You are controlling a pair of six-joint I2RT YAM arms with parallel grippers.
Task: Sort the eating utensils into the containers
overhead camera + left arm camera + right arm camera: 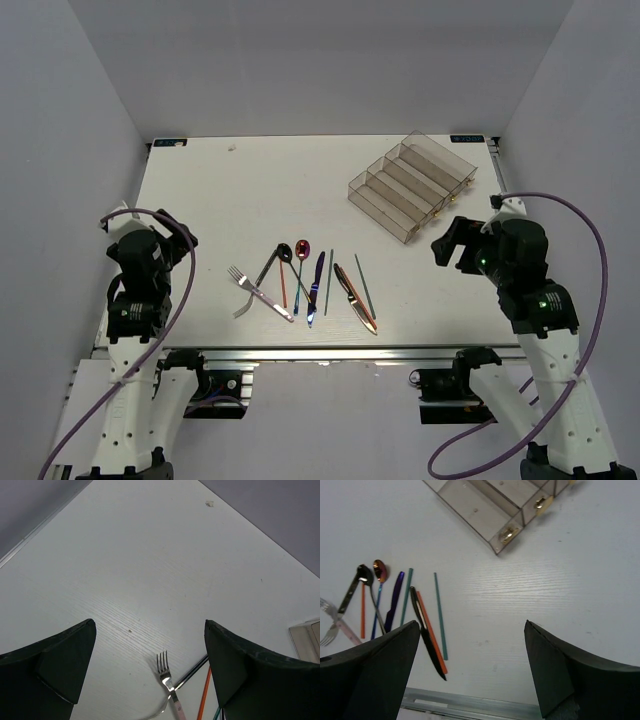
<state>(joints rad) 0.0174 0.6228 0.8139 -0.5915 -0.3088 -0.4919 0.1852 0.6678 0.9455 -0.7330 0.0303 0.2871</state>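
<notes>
Both jaws wide, empty — utensils (317, 285) loose between them, well clear of either.

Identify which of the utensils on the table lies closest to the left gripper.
The silver fork: the pink-handled piece with tines, at the end of the row nearest the left gripper.

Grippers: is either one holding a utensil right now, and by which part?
Nothing is held. The left gripper and the right gripper are both open and empty; the utensils lie loose on the table.
</notes>
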